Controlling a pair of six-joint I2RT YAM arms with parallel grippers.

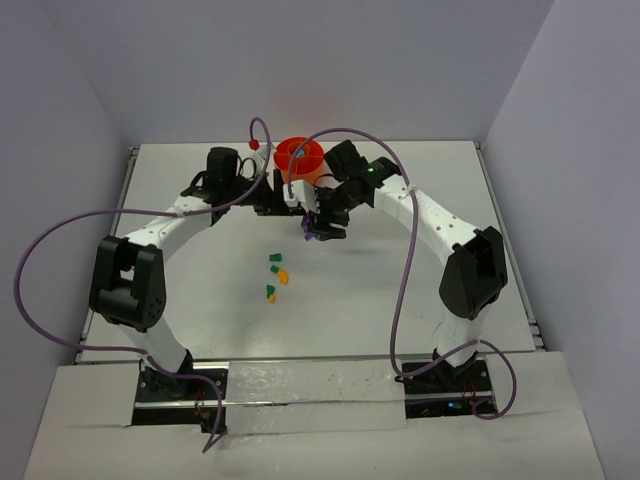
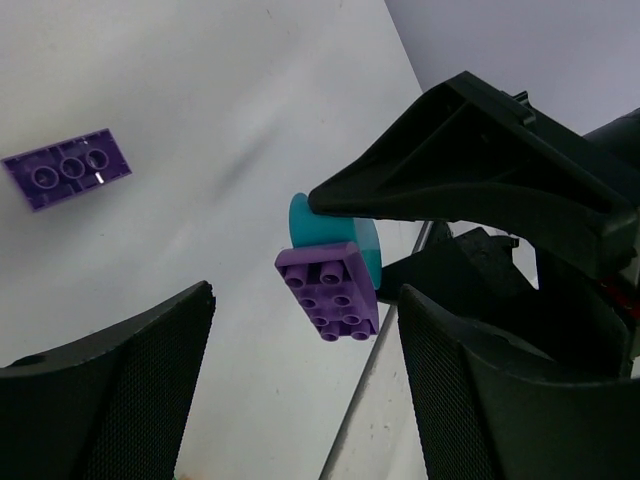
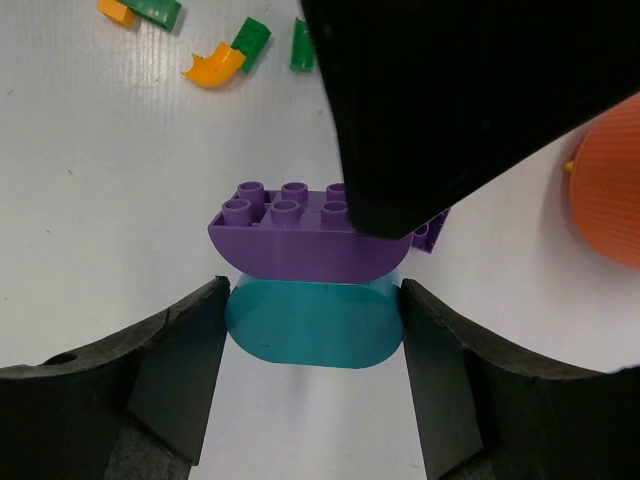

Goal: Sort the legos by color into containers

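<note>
Two stacked: studded purple brick (image 3: 290, 240) atop rounded teal brick (image 3: 313, 328) (glossy plastic).

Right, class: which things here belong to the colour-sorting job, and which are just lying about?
Job: round orange plastic tub; purple studded plastic brick stacked on a rounded teal plastic brick; loose flat purple plastic brick; small green plastic bricks; curved orange-yellow plastic pieces.
Lying about: looping purple cables; white table top.

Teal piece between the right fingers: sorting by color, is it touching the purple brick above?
Touching. Right wrist view shows the purple brick seated flush on the teal piece.
</note>
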